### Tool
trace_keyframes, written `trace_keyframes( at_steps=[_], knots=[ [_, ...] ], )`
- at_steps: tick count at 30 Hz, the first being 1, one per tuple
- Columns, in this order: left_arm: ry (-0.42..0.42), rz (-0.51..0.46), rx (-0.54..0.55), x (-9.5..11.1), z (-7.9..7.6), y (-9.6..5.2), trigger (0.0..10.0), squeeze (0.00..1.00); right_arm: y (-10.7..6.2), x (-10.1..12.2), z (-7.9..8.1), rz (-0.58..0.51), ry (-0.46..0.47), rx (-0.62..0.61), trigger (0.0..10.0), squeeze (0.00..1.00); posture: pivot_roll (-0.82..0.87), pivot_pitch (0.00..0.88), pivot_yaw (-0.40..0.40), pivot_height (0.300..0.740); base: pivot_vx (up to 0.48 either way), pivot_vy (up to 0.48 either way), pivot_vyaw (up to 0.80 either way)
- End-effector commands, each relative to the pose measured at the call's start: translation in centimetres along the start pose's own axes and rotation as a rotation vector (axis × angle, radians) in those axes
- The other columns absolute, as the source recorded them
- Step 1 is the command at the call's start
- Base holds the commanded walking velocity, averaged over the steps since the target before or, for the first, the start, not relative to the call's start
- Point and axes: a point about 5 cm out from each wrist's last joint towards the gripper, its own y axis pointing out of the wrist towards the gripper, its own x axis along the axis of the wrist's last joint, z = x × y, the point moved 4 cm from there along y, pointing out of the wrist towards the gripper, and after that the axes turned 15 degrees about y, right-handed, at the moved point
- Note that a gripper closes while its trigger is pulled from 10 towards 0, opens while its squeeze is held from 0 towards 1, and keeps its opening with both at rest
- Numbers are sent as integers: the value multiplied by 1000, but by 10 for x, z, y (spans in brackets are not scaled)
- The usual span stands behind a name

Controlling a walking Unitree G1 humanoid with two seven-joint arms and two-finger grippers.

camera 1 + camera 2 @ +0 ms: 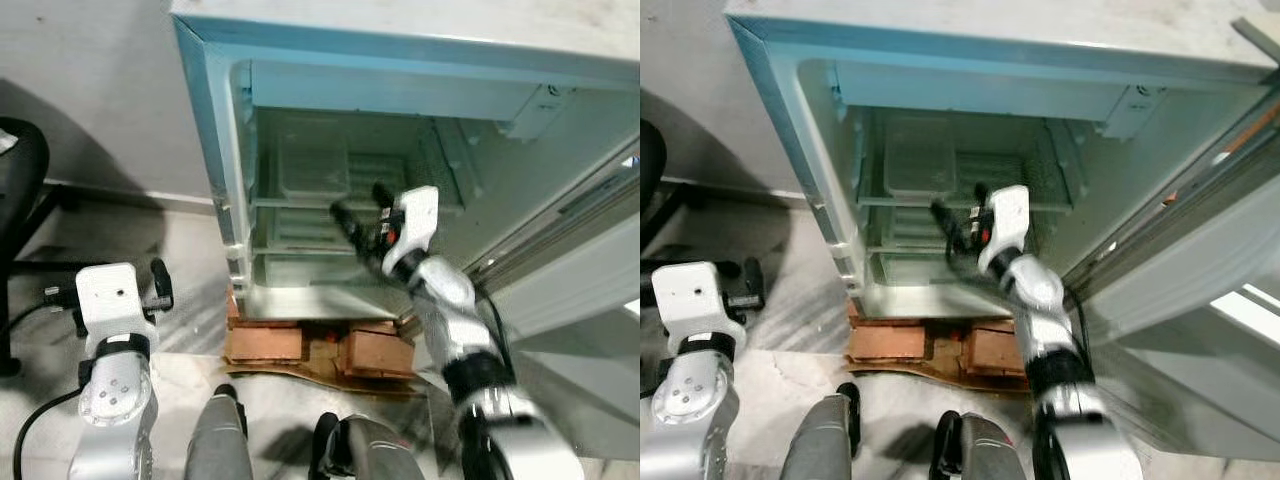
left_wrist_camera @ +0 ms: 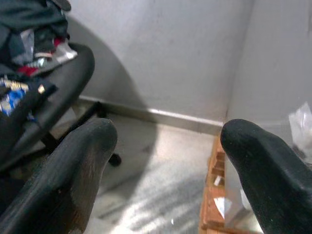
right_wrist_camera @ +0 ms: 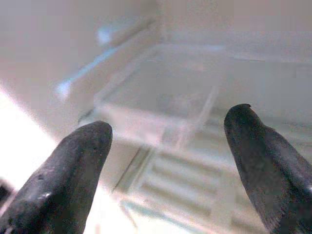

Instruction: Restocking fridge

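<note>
The fridge stands open in front of me, its glass shelves nearly bare. A clear plastic tray sits on the upper shelf at the left. My right gripper is raised at the fridge mouth, level with that shelf and just right of the tray. It is open, with nothing between its fingers. In the right wrist view the tray lies ahead between the two spread fingertips. My left gripper hangs low at the left, outside the fridge, open and empty, facing the wall and floor.
The fridge rests on red bricks above the tiled floor. Its door swings open on the right. A black office chair piled with clothes stands at the left by the grey wall. My legs show at the bottom.
</note>
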Motion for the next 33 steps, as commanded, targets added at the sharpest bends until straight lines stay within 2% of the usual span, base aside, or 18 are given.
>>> trace_keyframes(
  at_steps=[1,5,8,11,14,19,25,28,30,33],
  knots=[
    [-1,25,-29,-9,-7,-3,10000,0,-13,6,-8,-8,-29,-50,10000,0,224,118,-125,740,0,0,0],
    [2,16,-53,-9,-13,1,10000,0,-41,-7,-16,-4,4,-160,10000,0,208,94,-116,740,0,0,0],
    [1,-2,-57,-6,-15,9,10000,0,-57,-3,-29,-50,-10,-300,10000,0,198,76,-106,740,-109,0,0],
    [-8,-26,-93,-3,-19,13,10000,0,-63,3,-38,-87,-26,-382,10000,0,178,65,-97,740,-328,0,0],
    [1,-65,-173,2,-33,14,10000,0,-70,5,-47,-97,2,-463,10000,0,162,57,-88,740,-334,0,0],
    [58,-148,-319,11,-54,8,10000,0,-76,1,-51,-74,2,-478,10000,0,148,55,-85,740,-343,0,0],
    [116,-182,-439,4,-61,-5,10000,0,-88,-4,-54,-43,-41,-535,10000,0,133,59,-93,740,-310,0,0],
    [123,-185,-463,2,-63,-7,10000,0,-92,-9,-58,-28,-62,-583,10000,0,139,56,-95,740,-309,0,0],
    [117,-181,-448,1,-61,-5,10000,0,-95,-15,-58,-10,-50,-594,10000,0,133,52,-91,740,-360,0,0],
    [92,-164,-418,0,-58,-3,10000,0,-95,-17,-56,18,-92,-588,10000,0,120,50,-80,740,-339,0,0]
  ],
)
